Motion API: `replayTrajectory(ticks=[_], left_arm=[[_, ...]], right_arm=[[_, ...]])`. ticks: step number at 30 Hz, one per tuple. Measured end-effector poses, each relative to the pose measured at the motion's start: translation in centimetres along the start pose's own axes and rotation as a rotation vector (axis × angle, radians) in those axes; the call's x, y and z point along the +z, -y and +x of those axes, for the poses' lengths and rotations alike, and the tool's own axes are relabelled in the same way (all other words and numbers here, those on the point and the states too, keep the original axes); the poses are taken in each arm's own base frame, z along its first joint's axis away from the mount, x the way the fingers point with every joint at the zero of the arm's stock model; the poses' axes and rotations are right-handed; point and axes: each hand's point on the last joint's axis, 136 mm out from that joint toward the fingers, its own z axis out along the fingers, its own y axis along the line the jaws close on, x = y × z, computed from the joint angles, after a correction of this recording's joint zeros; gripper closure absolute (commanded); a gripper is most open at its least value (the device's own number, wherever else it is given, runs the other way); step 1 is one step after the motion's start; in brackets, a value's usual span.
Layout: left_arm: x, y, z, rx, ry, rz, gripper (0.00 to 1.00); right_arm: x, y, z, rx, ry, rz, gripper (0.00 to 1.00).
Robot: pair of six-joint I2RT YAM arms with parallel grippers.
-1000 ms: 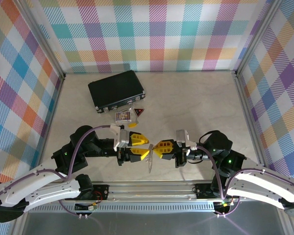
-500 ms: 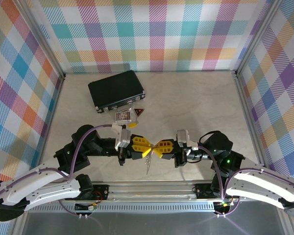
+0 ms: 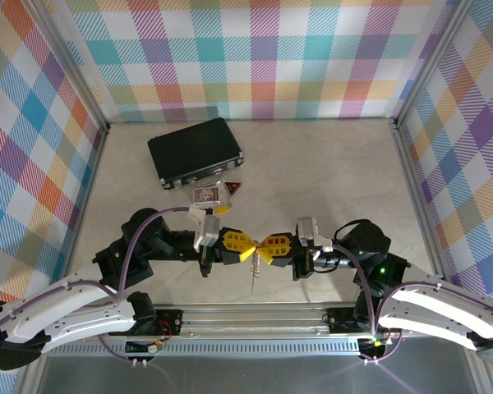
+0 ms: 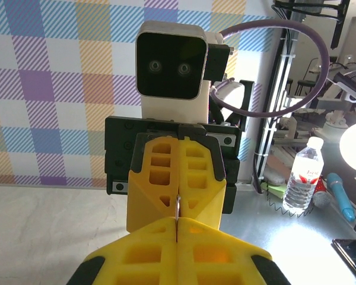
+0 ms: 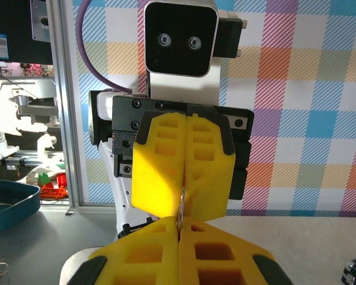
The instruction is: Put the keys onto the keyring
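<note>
Left gripper (image 3: 250, 249), right gripper (image 3: 266, 245): tip-to-tip, both clamped on keyring (image 3: 254, 273). Keys (image 3: 221, 208): hanging between the grippers.

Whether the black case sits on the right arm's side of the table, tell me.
No, in the top view the black case lies at the back, left of centre.

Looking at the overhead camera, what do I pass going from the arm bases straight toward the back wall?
keyring dangling → left gripper and right gripper, level with each other → picture card → black case
</note>
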Motion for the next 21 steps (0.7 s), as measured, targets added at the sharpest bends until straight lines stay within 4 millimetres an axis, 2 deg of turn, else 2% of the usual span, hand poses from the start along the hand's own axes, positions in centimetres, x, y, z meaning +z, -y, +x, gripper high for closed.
replayTrajectory(ticks=[3, 5, 8, 14, 21], left_arm=[[0.0, -0.1, 0.3, 0.0, -0.011, -0.009, 1.0], [-0.1, -0.4, 0.9, 0.003, -0.035, -0.027, 1.0], [-0.2, -1.1, 2.2, 0.019, -0.089, -0.065, 1.0], [-0.3, -2.6, 4.2, 0.035, -0.189, -0.136, 1.0], [-0.1, -3.2, 5.5, 0.037, -0.237, -0.158, 1.0]], right_arm=[[-0.1, 0.2, 0.4, -0.002, -0.019, 0.012, 0.75], [-0.4, 0.5, 1.1, -0.007, -0.053, 0.037, 0.71], [-1.1, 1.1, 2.2, -0.017, -0.118, 0.09, 0.68], [-2.2, 2.1, 3.0, -0.03, -0.205, 0.166, 0.67], [-2.2, 2.4, 4.8, -0.014, -0.275, 0.178, 0.67]])
